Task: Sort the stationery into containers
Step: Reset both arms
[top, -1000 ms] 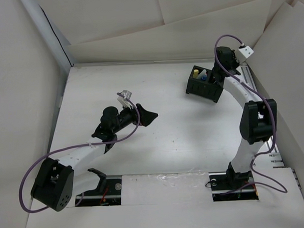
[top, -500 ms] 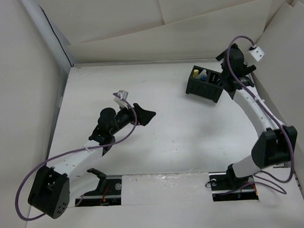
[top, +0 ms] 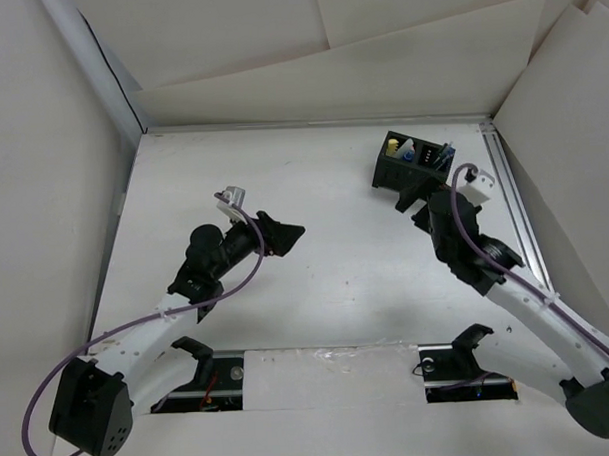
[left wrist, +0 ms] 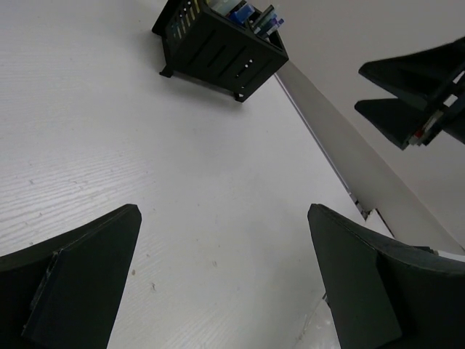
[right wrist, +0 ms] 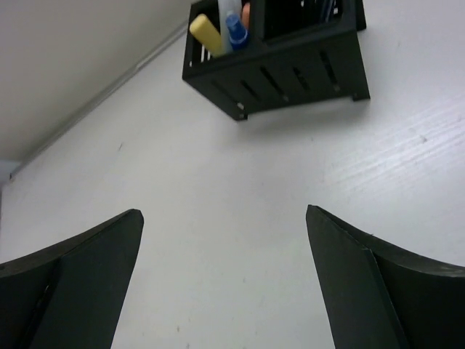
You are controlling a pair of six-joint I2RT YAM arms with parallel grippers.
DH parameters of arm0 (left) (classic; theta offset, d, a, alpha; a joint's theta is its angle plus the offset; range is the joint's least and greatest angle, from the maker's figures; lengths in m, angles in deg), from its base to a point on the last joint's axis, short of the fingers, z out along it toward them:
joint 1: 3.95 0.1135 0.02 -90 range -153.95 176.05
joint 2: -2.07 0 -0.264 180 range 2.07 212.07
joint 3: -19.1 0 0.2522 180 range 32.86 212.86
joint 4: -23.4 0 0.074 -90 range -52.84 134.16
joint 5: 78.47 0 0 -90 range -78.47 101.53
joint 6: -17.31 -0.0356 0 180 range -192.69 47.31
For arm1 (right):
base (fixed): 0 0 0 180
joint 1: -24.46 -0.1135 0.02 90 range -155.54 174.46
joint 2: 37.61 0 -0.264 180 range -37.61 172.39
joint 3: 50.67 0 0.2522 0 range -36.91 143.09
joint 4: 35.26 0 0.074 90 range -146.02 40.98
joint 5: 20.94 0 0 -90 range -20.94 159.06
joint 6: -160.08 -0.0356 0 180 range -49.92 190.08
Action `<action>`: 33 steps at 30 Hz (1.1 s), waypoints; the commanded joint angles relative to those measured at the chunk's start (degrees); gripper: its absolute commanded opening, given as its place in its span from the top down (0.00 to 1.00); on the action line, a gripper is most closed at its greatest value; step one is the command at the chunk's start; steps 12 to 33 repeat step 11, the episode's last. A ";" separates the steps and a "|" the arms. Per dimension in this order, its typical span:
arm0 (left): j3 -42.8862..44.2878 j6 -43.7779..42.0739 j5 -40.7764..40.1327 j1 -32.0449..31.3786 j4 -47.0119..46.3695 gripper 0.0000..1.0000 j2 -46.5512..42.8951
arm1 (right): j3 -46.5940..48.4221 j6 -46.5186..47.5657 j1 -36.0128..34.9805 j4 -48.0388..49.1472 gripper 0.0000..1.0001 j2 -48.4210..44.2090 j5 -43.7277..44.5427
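The black two-compartment container (top: 412,166) stands at the back right of the table. Stationery stands upright inside it. In the right wrist view one compartment (right wrist: 218,62) holds a yellow marker (right wrist: 206,34), a blue-capped pen (right wrist: 235,28) and an orange one (right wrist: 245,12); the other compartment holds dark pens (right wrist: 327,9). My right gripper (top: 412,202) (right wrist: 223,212) hovers open and empty just in front of the container. Mid-table on the left, my left gripper (top: 288,237) (left wrist: 224,211) is open and empty, pointing toward the container (left wrist: 218,47). No loose stationery shows on the table.
White walls close the table on the left, back and right. A metal rail (top: 511,196) runs along the right edge. The left wrist view shows my right gripper's black fingers (left wrist: 407,87) at its upper right. Both arm bases sit at the near edge.
My right gripper has drawn back from above the container toward the near side and opened wide. The left arm has slid slightly left and toward the near side, still open.
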 commanded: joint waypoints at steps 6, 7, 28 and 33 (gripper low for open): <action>0.21 1.24 2.08 0.24 -2.77 0.00 0.90 | 0.90 -5.13 -7.16 -13.76 0.00 -12.42 3.70; 0.21 1.24 2.08 0.24 -2.77 0.00 0.91 | 0.91 -5.13 -7.16 -14.30 0.00 -13.21 3.70; -1.37 1.86 -1.08 0.24 -2.69 0.00 0.38 | 2.93 -5.13 -7.16 -15.80 0.00 -12.52 3.70; -1.37 1.86 -1.08 0.24 -2.69 0.00 0.38 | 2.93 -5.13 -7.16 -15.80 0.00 -12.52 3.70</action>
